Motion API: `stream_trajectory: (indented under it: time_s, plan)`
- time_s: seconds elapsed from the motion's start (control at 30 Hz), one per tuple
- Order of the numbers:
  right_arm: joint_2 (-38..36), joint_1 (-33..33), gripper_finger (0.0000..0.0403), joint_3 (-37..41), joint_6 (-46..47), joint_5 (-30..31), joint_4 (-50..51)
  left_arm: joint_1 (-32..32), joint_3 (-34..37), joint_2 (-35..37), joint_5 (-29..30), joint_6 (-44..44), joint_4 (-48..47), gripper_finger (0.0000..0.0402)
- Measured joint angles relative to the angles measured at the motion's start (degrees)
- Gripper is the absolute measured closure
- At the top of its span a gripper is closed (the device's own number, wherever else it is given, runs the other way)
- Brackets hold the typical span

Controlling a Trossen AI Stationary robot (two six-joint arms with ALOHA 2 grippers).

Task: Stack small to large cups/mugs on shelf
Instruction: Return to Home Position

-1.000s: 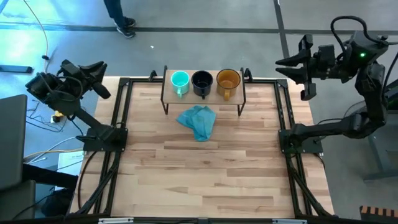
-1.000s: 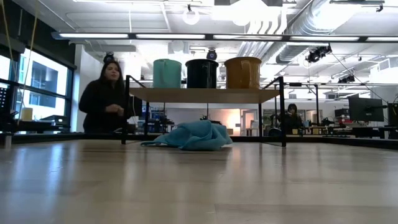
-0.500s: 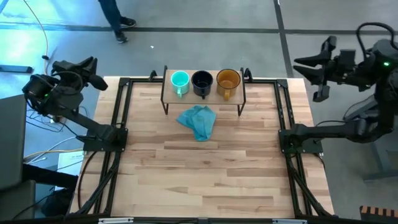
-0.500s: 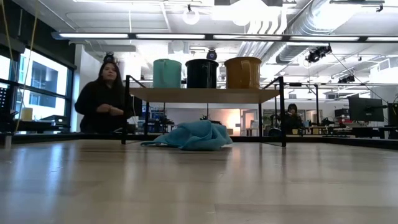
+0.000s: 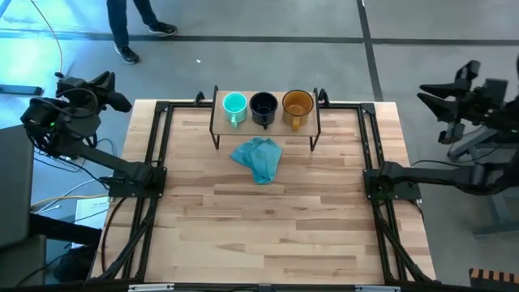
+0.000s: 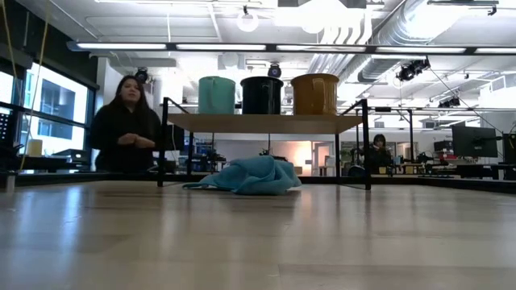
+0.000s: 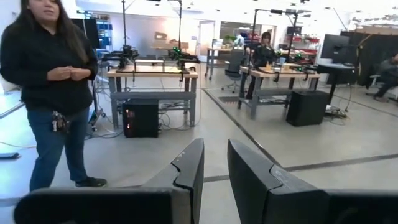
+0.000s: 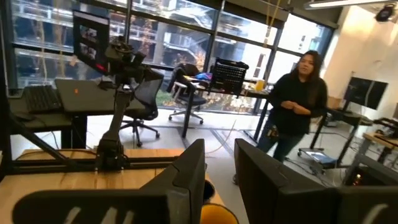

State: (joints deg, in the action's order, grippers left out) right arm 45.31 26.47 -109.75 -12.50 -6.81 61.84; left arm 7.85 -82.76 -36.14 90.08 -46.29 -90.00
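Three mugs stand in a row on the shelf (image 5: pixel 265 123), a light-wood board on black legs near the table's far edge. They are the teal mug (image 5: pixel 234 105), the black mug (image 5: pixel 263 105) and the amber mug (image 5: pixel 298 105). The low view shows the same row on the shelf (image 6: pixel 266 122): teal mug (image 6: pixel 217 94), black mug (image 6: pixel 262 94), amber mug (image 6: pixel 314 93). My left gripper (image 5: pixel 112 88) hangs open beyond the table's far left corner. My right gripper (image 5: pixel 438 109) is open past the right edge. Neither gripper holds anything.
A blue-teal cloth (image 5: pixel 259 159) lies crumpled on the table just in front of the shelf, cloth (image 6: pixel 250 176) between its legs. A black frame (image 5: pixel 159 138) runs along the table's sides. A person (image 6: pixel 122 125) stands on the floor beyond the far left corner.
Both arms have drawn back from the shelf. The left gripper moved outward past the table's left edge, and the right gripper moved well out past the right edge. The person beyond the far edge has walked leftward. Mugs and cloth kept still.
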Motion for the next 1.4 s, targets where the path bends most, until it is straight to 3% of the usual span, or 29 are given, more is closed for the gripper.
stream_trajectory:
  time_s: [0.6,0.87,1.07,1.4]
  plan:
    - [-7.3,0.0,0.0323,0.0,3.4,7.8,6.1,-0.4,0.0,10.8,0.0,2.9,0.0,0.0339]
    - [-7.6,0.0,0.0323,0.7,3.5,7.8,5.7,-10.3,0.0,10.9,-0.1,6.9,0.0,0.0339]
    - [-9.7,0.0,0.0323,7.6,3.5,8.3,3.1,-15.2,0.0,11.0,-1.0,9.0,0.0,0.0339]
    - [-18.5,0.0,0.0323,25.5,5.5,7.2,-8.7,-15.4,0.0,11.0,-8.2,9.9,0.0,0.0339]
